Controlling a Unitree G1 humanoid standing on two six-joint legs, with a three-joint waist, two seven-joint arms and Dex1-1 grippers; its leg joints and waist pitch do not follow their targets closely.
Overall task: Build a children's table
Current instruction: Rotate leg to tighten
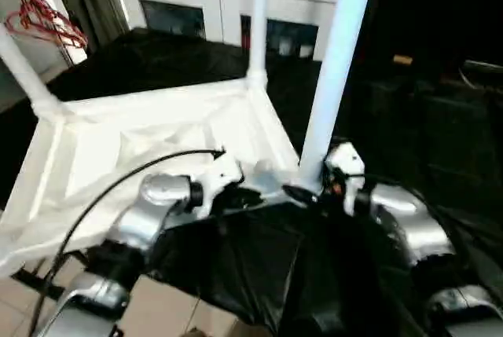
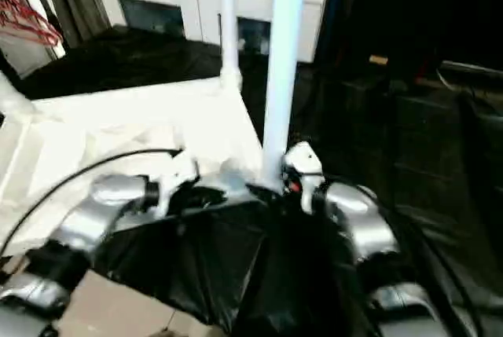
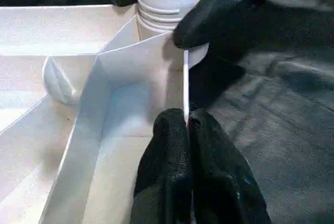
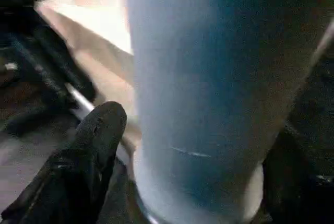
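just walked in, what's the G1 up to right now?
It is assembling a white plastic children's table, whose ribbed tabletop lies upside down on a black-covered surface. Three round white tube legs stand in corner sockets: the nearest, the far one and one at the left. The left pincer is shut on the tabletop's thin edge wall. The right pincer sits around the nearest leg's base; whether it grips is unclear.

- The tabletop [image 1: 149, 129] was white, its underside ribbed.
- The legs [image 1: 338, 62] were white, tinted pale blue.
- The cloth [image 1: 236, 266] was black.
- The hangers [image 1: 43, 15], upper left, were red.
- The forearms [image 1: 149, 211] were silver.
- The gripper fingers [image 3: 172, 172] were black.
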